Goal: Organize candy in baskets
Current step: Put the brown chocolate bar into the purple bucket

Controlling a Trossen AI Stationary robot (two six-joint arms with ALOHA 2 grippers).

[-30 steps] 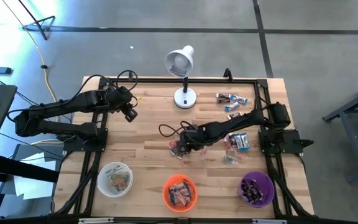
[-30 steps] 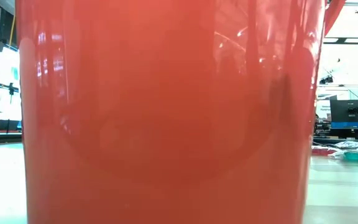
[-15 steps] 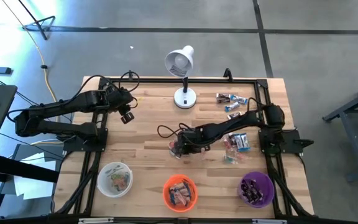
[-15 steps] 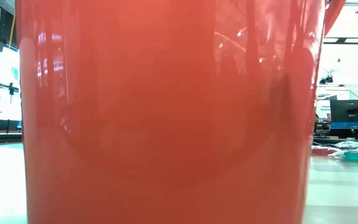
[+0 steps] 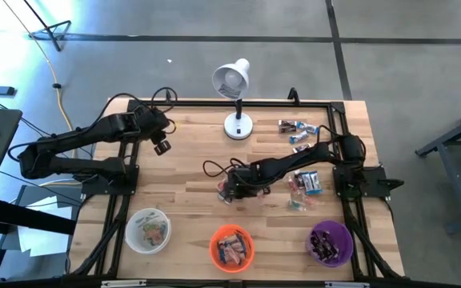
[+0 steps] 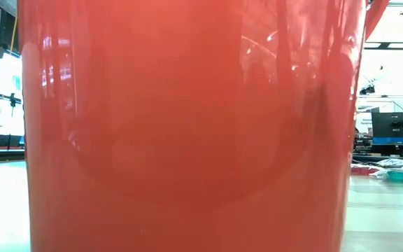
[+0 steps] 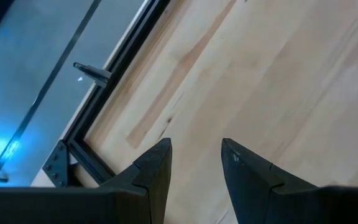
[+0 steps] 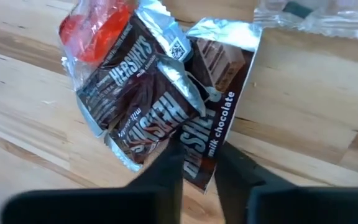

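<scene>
My right gripper pinches the chocolate bars, fingers nearly closed on a wrapper edge; light, crinkly, slippery foil; grip at the bar's near end; left gripper open, idle.

The wooden desk carries a white lamp at its far edge. Loose candy lies right of the lamp. White, orange and purple baskets line the near edge.
</scene>
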